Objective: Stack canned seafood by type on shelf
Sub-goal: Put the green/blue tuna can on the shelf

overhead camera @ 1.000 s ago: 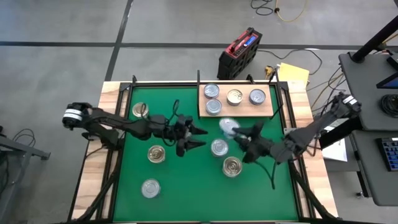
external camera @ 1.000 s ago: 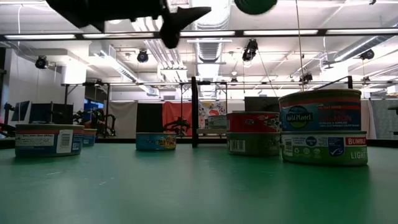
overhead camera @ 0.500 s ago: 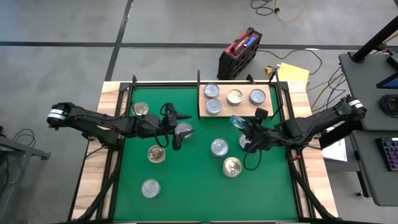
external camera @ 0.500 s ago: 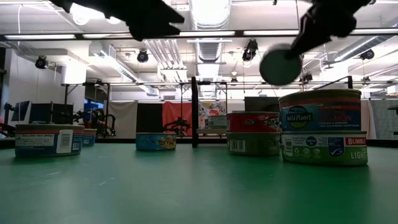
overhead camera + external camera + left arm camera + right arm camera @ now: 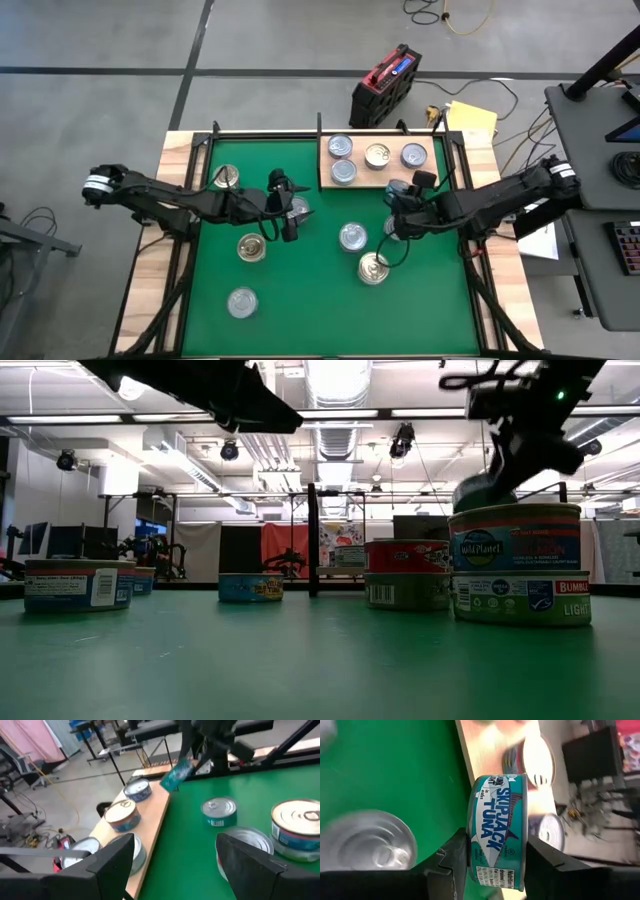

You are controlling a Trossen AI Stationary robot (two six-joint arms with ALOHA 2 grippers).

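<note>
— Teal label first: our right gripper is clamped on a skipjack tuna can, held on edge with its flat faces against the fingers. In the overhead view that gripper hangs just off the near edge of the shelf, so the board lies right ahead of it, toward the table's far side.

— And our left gripper?

— Spread wide and empty, above a loose can on the green mat, farther from the shelf. We judge the right arm to be the one placing.

— What do the views give us separately?

— Only the right wrist view reads the label. From above we count four cans on the shelf; the left wrist view shows our held can tilted by the board's edge.
</note>
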